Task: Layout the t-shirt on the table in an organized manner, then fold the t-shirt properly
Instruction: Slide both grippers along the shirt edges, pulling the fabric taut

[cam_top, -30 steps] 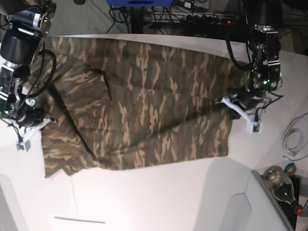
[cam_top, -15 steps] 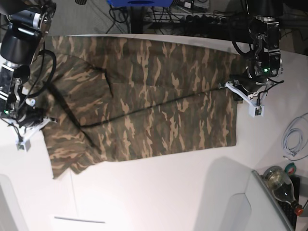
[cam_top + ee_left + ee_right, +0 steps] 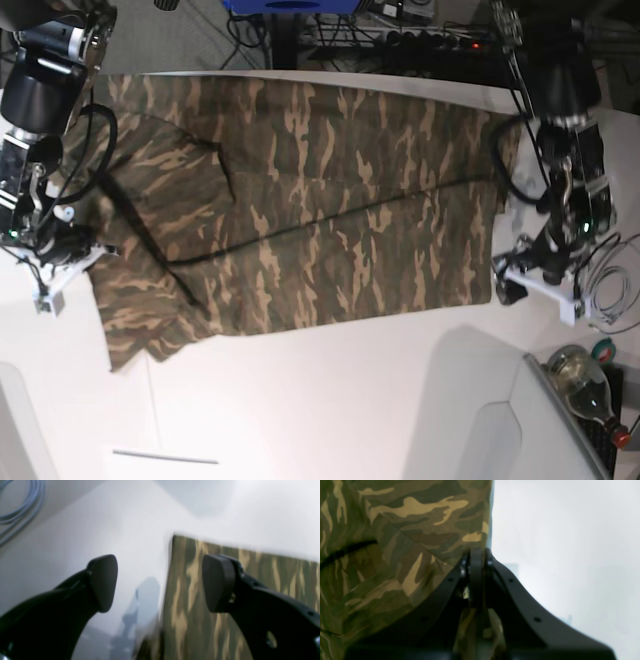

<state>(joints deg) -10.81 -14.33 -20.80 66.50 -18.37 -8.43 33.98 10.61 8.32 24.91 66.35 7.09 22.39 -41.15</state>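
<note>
The camouflage t-shirt (image 3: pixel 320 210) lies spread across the white table (image 3: pixel 330 400), with a long dark crease running across its middle. My left gripper (image 3: pixel 535 295) hangs open just off the shirt's right lower corner. In the left wrist view its two black fingers (image 3: pixel 103 582) stand wide apart above that corner of the t-shirt (image 3: pixel 190 605) and hold nothing. My right gripper (image 3: pixel 80 252) is at the shirt's left edge. In the right wrist view the right gripper (image 3: pixel 476 555) is shut on a fold of the t-shirt (image 3: pixel 407 530), beside bare table (image 3: pixel 557 542).
A glass bottle (image 3: pixel 585 385) lies at the lower right, next to a raised white panel (image 3: pixel 480 420). A coiled grey cable (image 3: pixel 612 290) rests by the left gripper. Power strips and cables (image 3: pixel 430 40) run behind the table's far edge.
My left gripper first pulled the shirt's right side taut, then opened, let the cloth go and moved down beside the lower right corner. The right gripper has kept its grip and place.
</note>
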